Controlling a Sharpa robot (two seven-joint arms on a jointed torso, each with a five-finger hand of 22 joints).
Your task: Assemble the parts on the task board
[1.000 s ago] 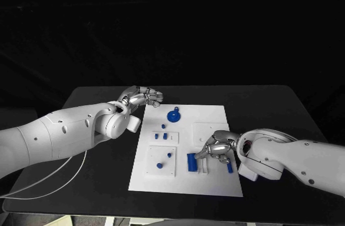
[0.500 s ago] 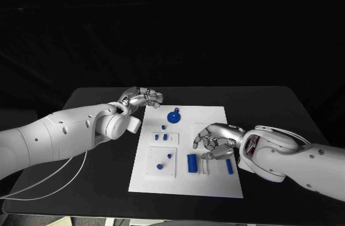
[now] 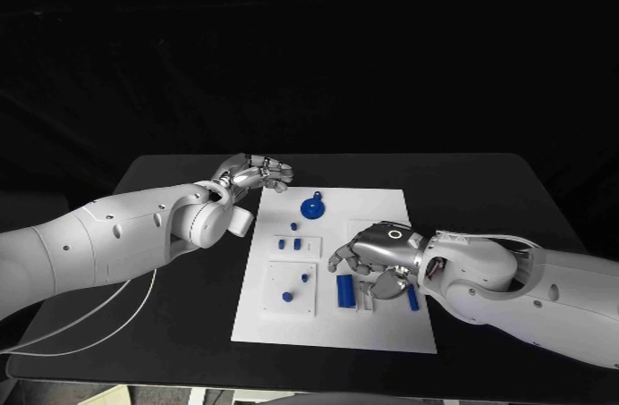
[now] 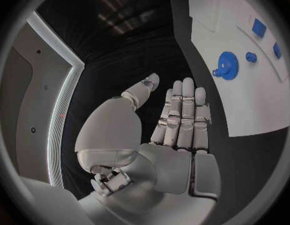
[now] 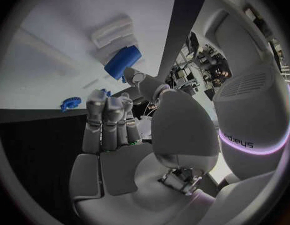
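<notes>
Right hand (image 3: 371, 255) is hovering empty, fingers apart, over the task board (image 3: 387, 206); left hand (image 3: 254, 172) is resting open beside it

A matte black rectangular desk (image 3: 478, 190) stands before a dark black backdrop (image 3: 309, 65); a strip of pale floor (image 3: 155, 396) shows beneath its near edge.

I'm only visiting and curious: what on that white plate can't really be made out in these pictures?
- Head view: the right hand covers part of the task board.
- Head view: the small blue parts are too tiny to identify.
- Right wrist view: the fingers partly cover the task board.
</notes>
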